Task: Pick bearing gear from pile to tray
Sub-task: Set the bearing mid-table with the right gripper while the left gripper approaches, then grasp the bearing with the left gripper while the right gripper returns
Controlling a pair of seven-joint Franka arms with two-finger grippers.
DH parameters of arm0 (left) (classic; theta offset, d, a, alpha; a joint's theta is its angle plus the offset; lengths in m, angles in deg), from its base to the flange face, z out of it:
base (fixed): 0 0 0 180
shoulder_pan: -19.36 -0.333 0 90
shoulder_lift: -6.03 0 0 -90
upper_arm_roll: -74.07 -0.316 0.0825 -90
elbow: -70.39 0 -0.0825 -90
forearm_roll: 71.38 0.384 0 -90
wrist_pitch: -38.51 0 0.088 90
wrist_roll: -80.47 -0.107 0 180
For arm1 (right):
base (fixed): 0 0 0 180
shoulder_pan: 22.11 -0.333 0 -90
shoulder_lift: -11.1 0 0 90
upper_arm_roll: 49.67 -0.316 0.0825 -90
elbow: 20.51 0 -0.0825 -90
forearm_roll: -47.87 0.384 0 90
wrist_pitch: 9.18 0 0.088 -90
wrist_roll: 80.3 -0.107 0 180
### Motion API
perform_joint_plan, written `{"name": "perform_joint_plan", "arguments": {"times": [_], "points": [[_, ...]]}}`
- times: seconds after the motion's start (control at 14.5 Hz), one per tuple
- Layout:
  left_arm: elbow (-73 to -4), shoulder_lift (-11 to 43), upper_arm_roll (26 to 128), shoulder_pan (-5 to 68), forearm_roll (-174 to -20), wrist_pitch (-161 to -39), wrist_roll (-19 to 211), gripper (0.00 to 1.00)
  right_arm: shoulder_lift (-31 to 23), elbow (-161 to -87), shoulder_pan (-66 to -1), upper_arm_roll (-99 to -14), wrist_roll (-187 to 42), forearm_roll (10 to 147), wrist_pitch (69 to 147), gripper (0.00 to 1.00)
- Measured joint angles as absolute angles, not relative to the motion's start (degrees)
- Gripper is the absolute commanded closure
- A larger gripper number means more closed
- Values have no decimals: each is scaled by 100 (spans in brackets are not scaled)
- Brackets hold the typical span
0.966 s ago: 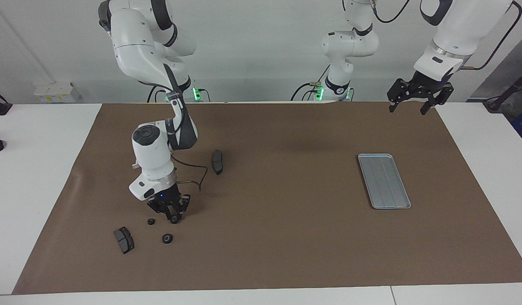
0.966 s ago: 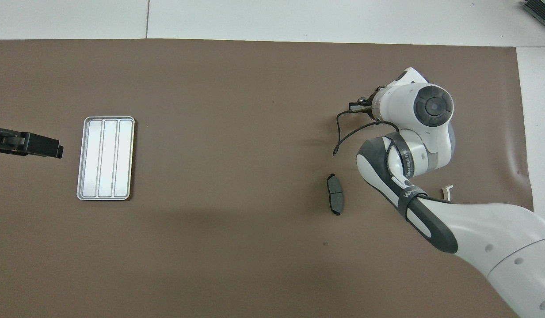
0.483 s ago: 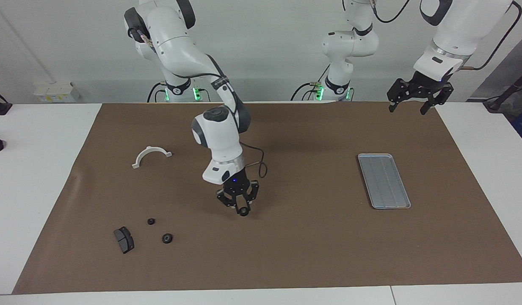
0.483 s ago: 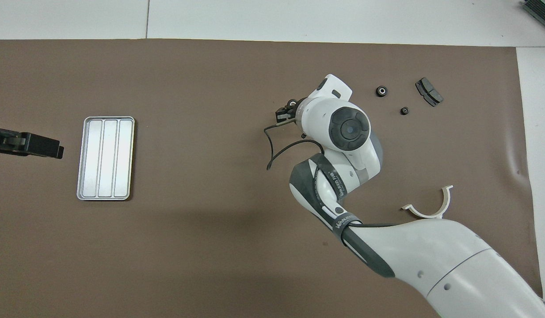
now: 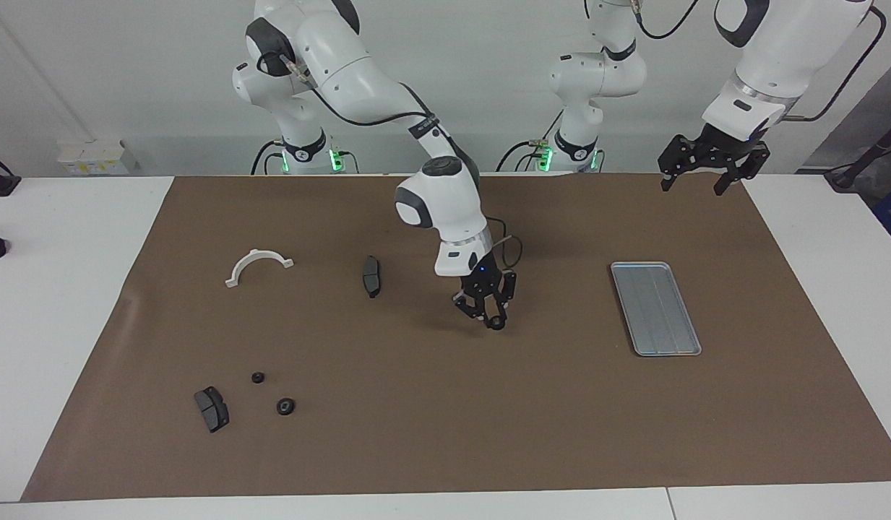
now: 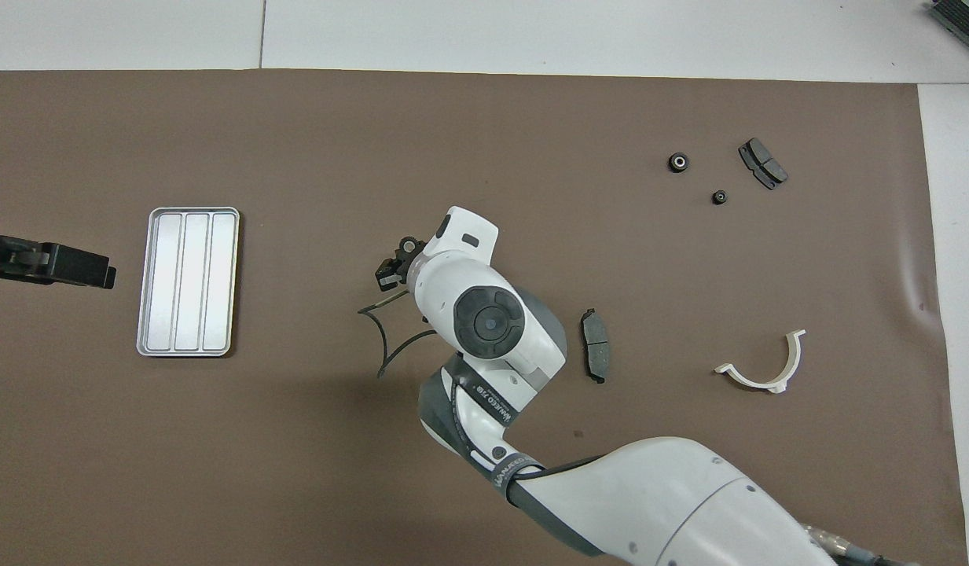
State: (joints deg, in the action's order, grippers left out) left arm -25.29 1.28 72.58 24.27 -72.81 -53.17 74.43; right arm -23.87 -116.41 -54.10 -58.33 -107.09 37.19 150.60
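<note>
Carried away from the pile since a second ago, the right gripper (image 5: 495, 323) now hangs over the bare middle of the brown mat (image 5: 445, 433), between the pile and the tray, its jaws closed on a small black round bearing gear (image 5: 496, 324) that shows at their tips. Its white arm reaches in from the right arm's end of the counter (image 5: 55, 289). Left on the mat at that end are two more small black round gears (image 5: 258, 378) (image 5: 285, 406), lying near each other, and just beside them a dark grey brake pad (image 5: 212, 409). Nearer to the robots lie a second dark grey brake pad (image 5: 371, 275) and a white half-ring bracket (image 5: 258, 266), well apart from the gears. Toward the left arm's end sits the flat rectangular silver-grey metal tray (image 5: 655, 308) with lengthwise grooves, nothing in it. By the mat's edge at that end the left gripper (image 5: 692, 180) waits in the air, jaws spread wide and holding nothing, in the same place as before.
</note>
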Motion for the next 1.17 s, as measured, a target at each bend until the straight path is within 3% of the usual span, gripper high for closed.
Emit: {"name": "perform_joint_plan", "arguments": {"times": [0.14, 0.21, 0.41, 0.62, 0.9, 1.17], "points": [[-2548, 125, 7255, 2425, -7281, -5407, 7443, 0, -2508, -11637, -5565, -5832, -11068, 3721, 15134, 37], [-2572, 124, 7251, 2420, -7281, -5459, 7443, 0, -2520, -11632, -5608, -5833, -11310, 3721, 15138, 31], [-2728, 123, 7237, 2404, -7281, -5668, 7451, 0, -2518, -11548, -5633, -5823, -11628, 3719, 15061, 30], [-3069, 153, 7238, 2397, -7281, -6120, 7930, 0, -2486, -11262, -5382, -5786, -11666, 3720, 14502, 30], [-3693, 483, 7335, 2611, -7287, -7257, 9521, 0, -2387, -11040, -4551, -5773, -11242, 3719, 14105, 28], [-3868, 1332, 7389, 3644, -7093, -8460, 12009, 0, -2397, -11041, -3449, -5748, -10216, 3719, 13863, 28]]}}
